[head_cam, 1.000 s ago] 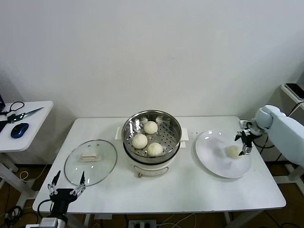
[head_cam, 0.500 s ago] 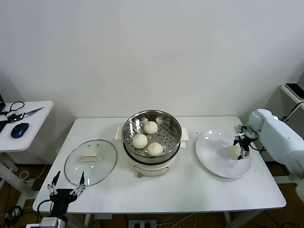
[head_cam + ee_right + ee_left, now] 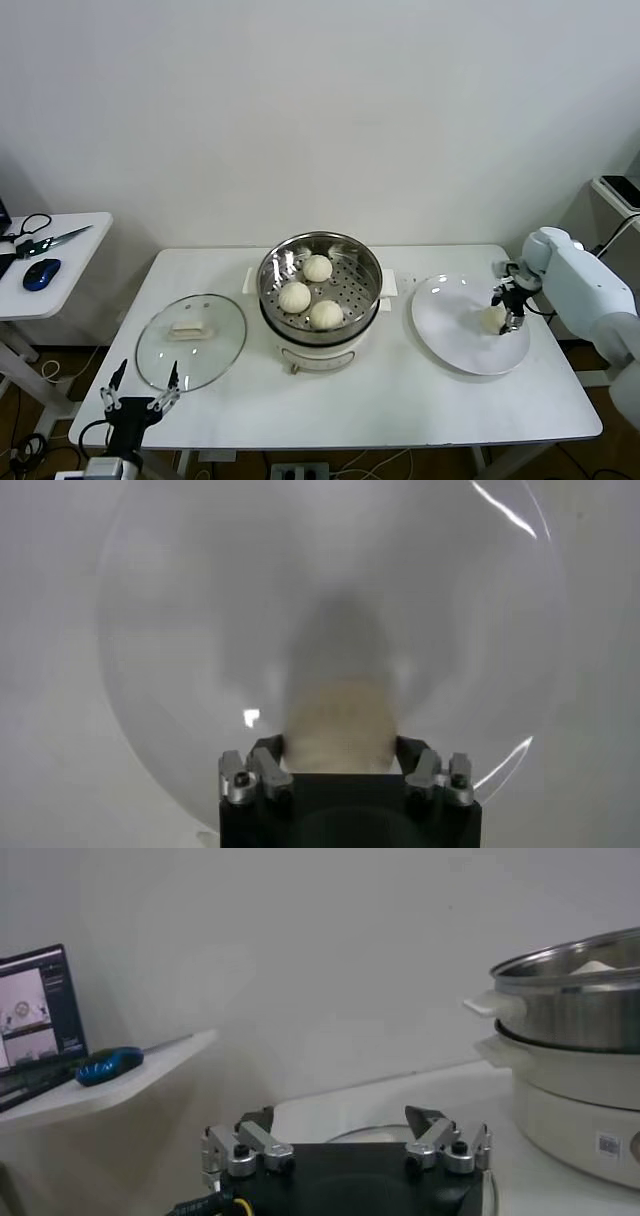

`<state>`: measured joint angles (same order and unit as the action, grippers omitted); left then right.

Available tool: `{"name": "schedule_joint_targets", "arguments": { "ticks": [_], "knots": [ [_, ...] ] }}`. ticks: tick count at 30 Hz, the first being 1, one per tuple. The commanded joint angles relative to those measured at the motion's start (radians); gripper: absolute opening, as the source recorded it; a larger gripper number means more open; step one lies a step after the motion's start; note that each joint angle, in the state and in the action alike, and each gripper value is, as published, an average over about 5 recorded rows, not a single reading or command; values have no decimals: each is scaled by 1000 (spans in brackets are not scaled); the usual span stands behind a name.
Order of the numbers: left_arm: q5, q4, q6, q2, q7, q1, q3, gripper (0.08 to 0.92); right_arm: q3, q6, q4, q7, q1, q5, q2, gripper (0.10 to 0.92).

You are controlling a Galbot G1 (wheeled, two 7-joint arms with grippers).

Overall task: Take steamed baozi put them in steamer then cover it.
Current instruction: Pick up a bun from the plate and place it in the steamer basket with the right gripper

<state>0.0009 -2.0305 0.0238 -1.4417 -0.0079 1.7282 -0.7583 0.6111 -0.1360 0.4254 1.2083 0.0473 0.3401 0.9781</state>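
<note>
The steel steamer [image 3: 275,262] stands at the table's middle on its white base, uncovered, with three baozi [image 3: 294,296] inside. A fourth baozi [image 3: 491,319] lies on the white plate [image 3: 440,345] at the right. My right gripper [image 3: 505,308] is down on that plate; in the right wrist view its fingers [image 3: 268,752] press both sides of the baozi [image 3: 340,720]. The glass cover [image 3: 190,340] lies flat at the table's left. My left gripper [image 3: 138,398] hangs open and empty at the front left corner, just short of the cover [image 3: 370,1135].
A small side table [image 3: 60,290] at the far left holds a blue mouse [image 3: 41,273] and scissors [image 3: 50,241]. A shelf [image 3: 620,190] stands at the far right. The steamer's white side handles [image 3: 490,1005] stick out toward the cover and the plate.
My right gripper has lowered a little onto the baozi on the plate. The left arm, cover and steamer have not moved.
</note>
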Motion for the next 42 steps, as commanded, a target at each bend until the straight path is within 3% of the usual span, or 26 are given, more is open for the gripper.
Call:
{"name": "schedule_joint_targets", "arguments": {
  "ticks": [1,14,24,34,42],
  "knots": [
    [-3,-6,3,-2,0,8,0,823,84,4,25,10,81,-65,-13,707],
    [-7,-29,14,-8,3,19,17,823,756,240,299,-11,656,-825,41,712],
    [-44,-60,24,6,21,49,37,823,1010,362,516,-90,859,-1175,204,721],
    [-71,-82,26,17,22,50,39,823,1112,445,697,-198,811,-1248,303,721],
    [-85,-84,26,27,23,49,33,823,1154,465,634,-246,713,-1226,354,721]
  ]
}}
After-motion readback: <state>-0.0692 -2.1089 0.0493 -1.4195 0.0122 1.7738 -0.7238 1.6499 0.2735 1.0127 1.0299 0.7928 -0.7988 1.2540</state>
